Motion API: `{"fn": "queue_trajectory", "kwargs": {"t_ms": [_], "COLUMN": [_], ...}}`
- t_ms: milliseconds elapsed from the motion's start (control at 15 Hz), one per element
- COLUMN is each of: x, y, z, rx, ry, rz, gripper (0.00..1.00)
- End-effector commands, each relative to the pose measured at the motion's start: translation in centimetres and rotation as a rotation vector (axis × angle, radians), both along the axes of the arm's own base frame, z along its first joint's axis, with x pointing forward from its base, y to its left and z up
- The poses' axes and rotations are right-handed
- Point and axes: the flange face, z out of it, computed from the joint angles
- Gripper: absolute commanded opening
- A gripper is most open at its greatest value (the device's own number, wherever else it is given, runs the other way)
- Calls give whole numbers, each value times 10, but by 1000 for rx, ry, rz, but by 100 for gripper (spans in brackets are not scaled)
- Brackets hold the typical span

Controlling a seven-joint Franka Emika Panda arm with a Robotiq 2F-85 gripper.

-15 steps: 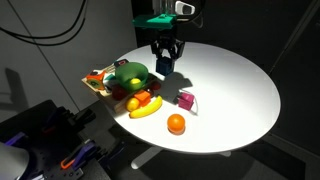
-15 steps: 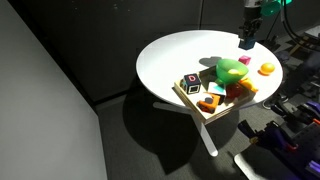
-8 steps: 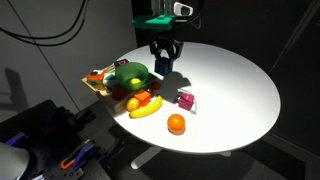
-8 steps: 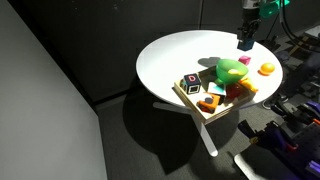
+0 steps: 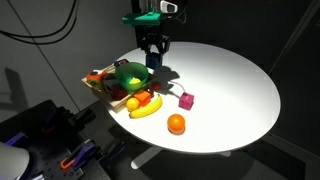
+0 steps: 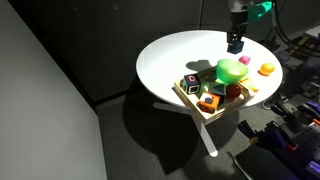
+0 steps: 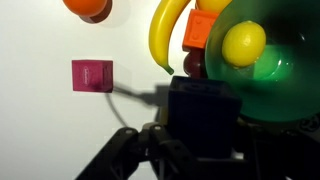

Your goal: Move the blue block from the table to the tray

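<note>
My gripper is shut on the blue block, a small dark-blue cube, and holds it in the air above the round white table. In the wrist view the block fills the space between the jaws, just at the rim of the green bowl. In both exterior views the gripper hangs beside the green bowl. The light-wood tray lies at the table's edge, partly under the bowl and other toys.
A magenta cube and an orange lie on the table. A banana, red toys and a yellow ball in the bowl crowd the tray side. A dark letter cube sits on the tray.
My gripper has carried the blue block sideways across the table toward the green bowl and tray. The other objects have not moved.
</note>
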Motion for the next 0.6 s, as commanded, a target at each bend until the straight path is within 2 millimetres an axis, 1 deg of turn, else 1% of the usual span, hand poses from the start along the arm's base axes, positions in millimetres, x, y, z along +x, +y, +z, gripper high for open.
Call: {"fn": "queue_trajectory", "kwargs": {"t_ms": [0,267,533], "x": [-8,-14,-25], "y": [24,52,84], "z": [10,13,14], "rx": [-48,-90,-117], "ry": [4,8,11], "rz": [71,158,254], "gripper": [30,30,30]}}
